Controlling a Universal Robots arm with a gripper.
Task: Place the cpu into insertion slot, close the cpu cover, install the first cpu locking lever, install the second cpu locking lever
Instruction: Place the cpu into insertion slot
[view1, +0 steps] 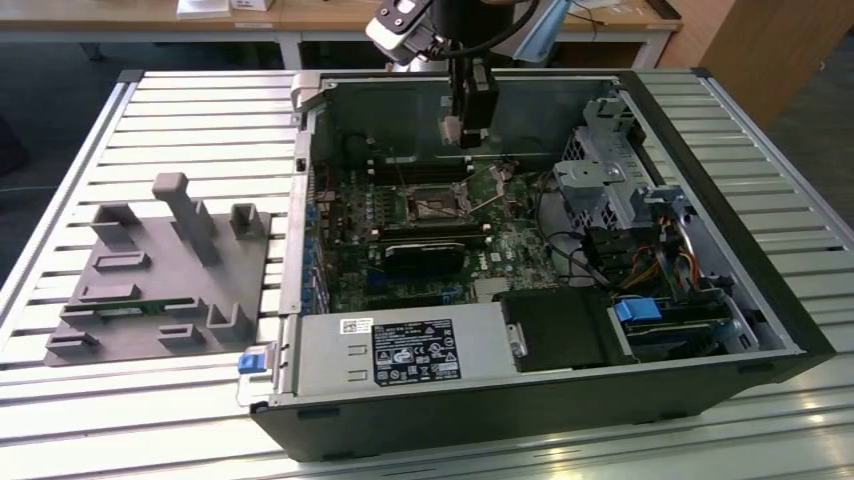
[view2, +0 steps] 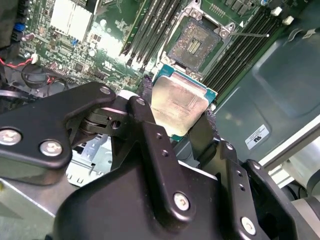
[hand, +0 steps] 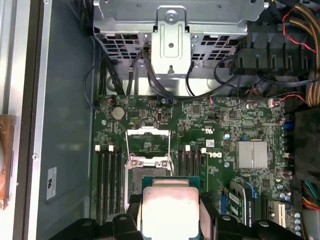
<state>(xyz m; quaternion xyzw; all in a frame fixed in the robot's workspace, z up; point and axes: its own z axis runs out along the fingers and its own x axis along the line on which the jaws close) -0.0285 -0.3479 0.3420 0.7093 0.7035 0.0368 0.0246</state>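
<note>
The gripper (view2: 178, 106) pinches the cpu (view2: 181, 97) by two opposite edges, a black finger (view2: 148, 120) on each side and the silver top facing both wrist views. The cpu hangs above the insertion slot (view2: 198, 42), near it but apart, not yet seated. The slot is uncovered, its dark contact field bare inside the silvery rim. At the slot's far edge in the first wrist view, the cpu cover (hand: 148, 131) stands swung up. Long black memory slots (hand: 110, 172) flank the insertion slot on both sides. A grey metal drive cage (hand: 170, 30) sits well beyond the slot. In the exterior view, the open computer case (view1: 441, 430) surrounds the slot, and a grey fixture (view1: 160, 270) lies well apart from it, toward the exterior view's left.
</note>
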